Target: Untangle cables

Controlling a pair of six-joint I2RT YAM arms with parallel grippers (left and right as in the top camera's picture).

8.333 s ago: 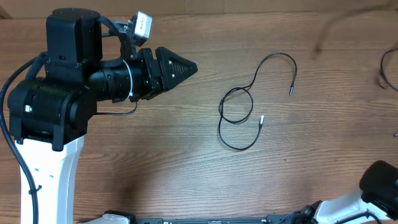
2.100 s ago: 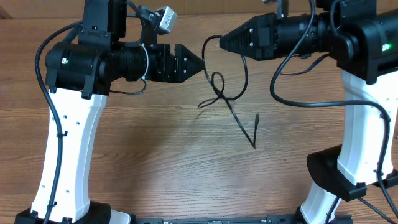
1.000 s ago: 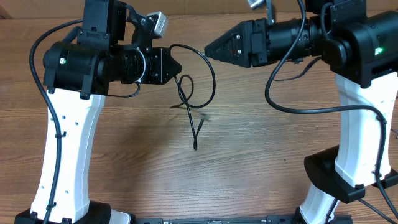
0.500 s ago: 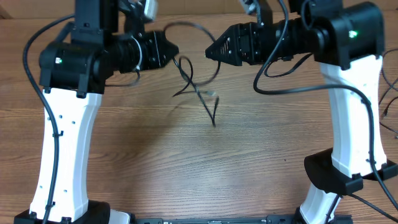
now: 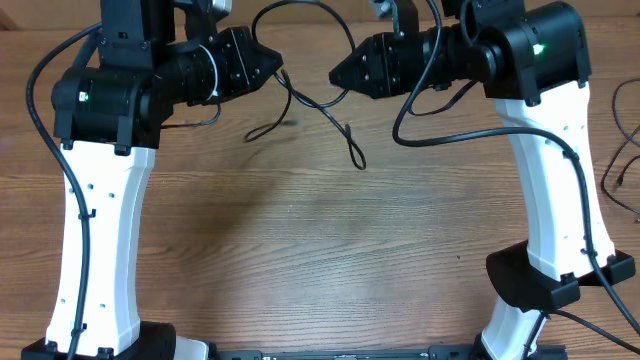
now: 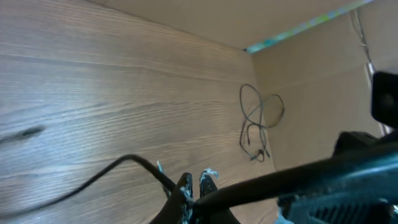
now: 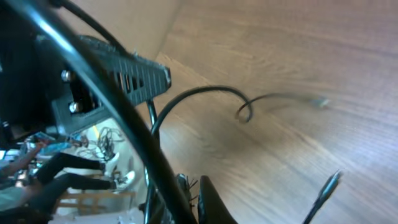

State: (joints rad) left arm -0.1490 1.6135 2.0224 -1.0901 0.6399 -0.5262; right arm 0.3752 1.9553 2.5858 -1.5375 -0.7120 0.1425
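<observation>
A thin black cable [image 5: 352, 150] hangs between my two grippers above the wooden table. One arc rises over them and a looped end dangles toward the table. My left gripper [image 5: 278, 68] is shut on the cable. In the left wrist view its gripper [image 6: 196, 182] pinches the cable [image 6: 124, 160], which trails off to the left. My right gripper [image 5: 333, 78] faces it from the right, shut on the same cable. In the right wrist view the cable [image 7: 205, 91] curls away from that gripper [image 7: 191, 185], and a plug end [image 7: 326, 186] hangs nearby.
More thin cables [image 5: 620, 170] lie at the table's right edge; the left wrist view shows them as a loose tangle [image 6: 258, 118] by a cardboard wall [image 6: 311, 81]. The arms' white bases stand at the front left [image 5: 95, 260] and front right [image 5: 545, 220].
The right gripper has closed on the cable. Both grippers have shifted toward the back of the table, and the dangling loop has swung slightly right.
</observation>
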